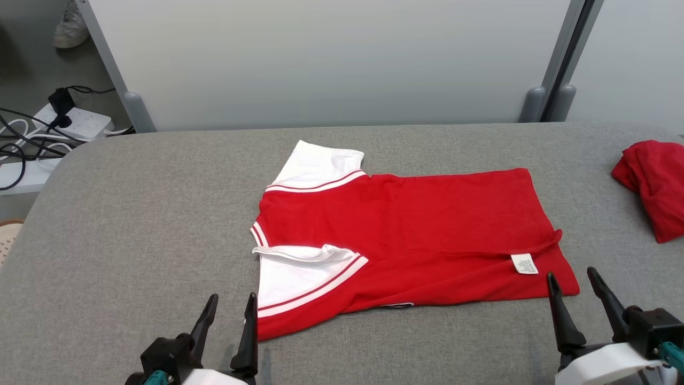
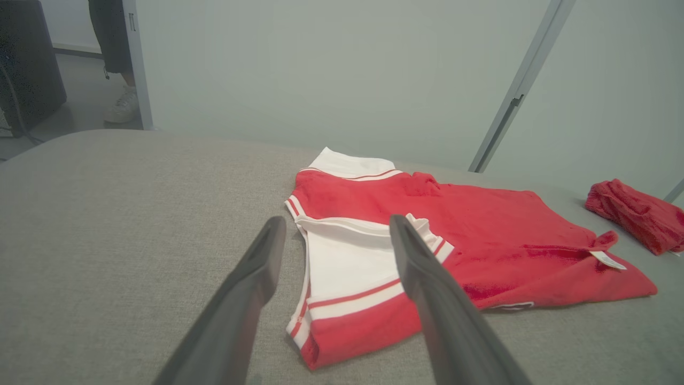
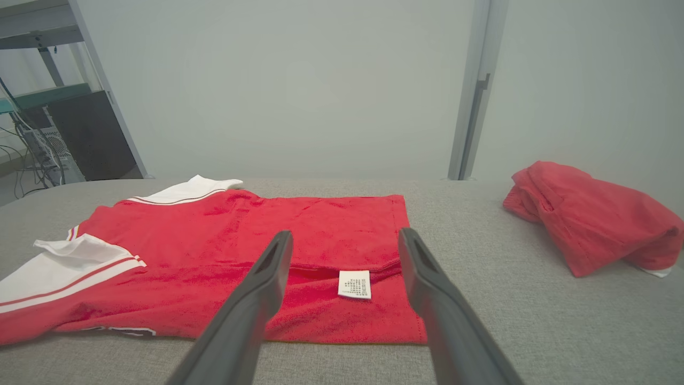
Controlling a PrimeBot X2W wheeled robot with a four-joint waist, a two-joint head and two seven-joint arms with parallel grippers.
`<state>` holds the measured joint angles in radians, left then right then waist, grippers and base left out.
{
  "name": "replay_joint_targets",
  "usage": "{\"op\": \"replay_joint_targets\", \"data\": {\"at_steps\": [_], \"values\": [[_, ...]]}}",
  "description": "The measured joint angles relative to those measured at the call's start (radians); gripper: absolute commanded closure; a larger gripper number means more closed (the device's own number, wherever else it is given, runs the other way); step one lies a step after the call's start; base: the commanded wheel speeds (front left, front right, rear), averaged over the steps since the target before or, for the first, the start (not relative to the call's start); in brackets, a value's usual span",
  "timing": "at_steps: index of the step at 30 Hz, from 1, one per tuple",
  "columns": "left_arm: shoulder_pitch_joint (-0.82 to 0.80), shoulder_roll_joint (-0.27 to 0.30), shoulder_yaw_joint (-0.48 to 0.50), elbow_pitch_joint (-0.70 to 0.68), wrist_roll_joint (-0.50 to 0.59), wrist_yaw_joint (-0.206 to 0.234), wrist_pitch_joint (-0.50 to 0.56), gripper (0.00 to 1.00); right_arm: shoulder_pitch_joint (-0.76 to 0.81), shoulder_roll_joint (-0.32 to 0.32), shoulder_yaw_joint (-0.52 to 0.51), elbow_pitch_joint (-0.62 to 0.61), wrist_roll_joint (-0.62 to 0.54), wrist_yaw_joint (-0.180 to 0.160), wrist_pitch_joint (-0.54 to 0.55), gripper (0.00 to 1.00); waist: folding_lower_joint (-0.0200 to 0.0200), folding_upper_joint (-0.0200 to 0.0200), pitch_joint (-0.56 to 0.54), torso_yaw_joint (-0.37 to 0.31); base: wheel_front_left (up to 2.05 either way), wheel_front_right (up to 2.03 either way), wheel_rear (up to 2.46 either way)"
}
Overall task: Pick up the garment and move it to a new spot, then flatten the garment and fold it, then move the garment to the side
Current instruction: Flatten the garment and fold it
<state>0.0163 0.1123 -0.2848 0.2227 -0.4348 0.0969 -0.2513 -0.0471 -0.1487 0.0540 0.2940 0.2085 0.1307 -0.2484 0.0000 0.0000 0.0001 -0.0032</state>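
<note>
The garment [image 1: 417, 224] is a red T-shirt with white sleeves, lying folded lengthwise on the grey table, sleeves toward the left and hem toward the right. A white label [image 1: 524, 263] shows near its near right corner. My left gripper [image 1: 232, 307] stands open just in front of the near sleeve corner, holding nothing. My right gripper [image 1: 574, 283] stands open at the near right hem corner, also empty. In the left wrist view the garment [image 2: 481, 240] lies ahead of the left gripper [image 2: 334, 227]. In the right wrist view the right gripper [image 3: 344, 238] frames the label [image 3: 354, 284] on the garment [image 3: 240, 251].
A second red garment [image 1: 654, 184] lies bunched at the table's right edge, also seen as a red heap [image 3: 588, 219]. Grey table [image 1: 133, 214] has free room on the left. A pale partition wall [image 1: 331, 59] stands behind. Power strip and cables [image 1: 64, 120] lie on the floor at left.
</note>
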Motion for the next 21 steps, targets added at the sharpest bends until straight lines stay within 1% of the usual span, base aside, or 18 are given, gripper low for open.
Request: {"op": "replay_joint_targets", "data": {"at_steps": [5, 10, 16, 19, 21], "values": [[0.022, -0.004, -0.022, 0.022, -0.001, 0.000, 0.007, 0.00, 0.042, 0.021, -0.009, -0.019, -0.007, 0.000, 0.000, 0.00, 0.0000, 0.0000, -0.004, -0.003, 0.00, 0.00, 0.00], [0.021, -0.006, -0.039, 0.067, -0.006, 0.000, 0.057, 0.00, 0.042, 0.021, -0.010, -0.023, -0.007, 0.000, 0.000, 0.00, 0.0000, 0.0000, 0.001, -0.008, 0.00, 0.00, 0.00], [0.010, -0.011, -0.058, 0.161, -0.013, -0.006, 0.101, 0.00, 0.038, 0.021, -0.011, -0.026, -0.007, 0.000, 0.000, 0.00, 0.0000, 0.0000, 0.015, -0.010, 0.00, 0.00, 0.00], [-0.012, -0.019, -0.060, 0.197, -0.018, -0.008, 0.106, 0.00, 0.036, 0.021, -0.011, -0.026, -0.007, 0.000, 0.000, 0.00, 0.0000, 0.0000, 0.021, -0.011, 0.00, 0.00, 0.00], [-0.056, -0.030, -0.066, 0.252, -0.027, -0.015, 0.113, 0.00, 0.035, 0.021, -0.010, -0.026, -0.007, 0.000, 0.000, 0.00, 0.0000, 0.0000, 0.032, -0.013, 0.00, 0.00, 0.00]]}}
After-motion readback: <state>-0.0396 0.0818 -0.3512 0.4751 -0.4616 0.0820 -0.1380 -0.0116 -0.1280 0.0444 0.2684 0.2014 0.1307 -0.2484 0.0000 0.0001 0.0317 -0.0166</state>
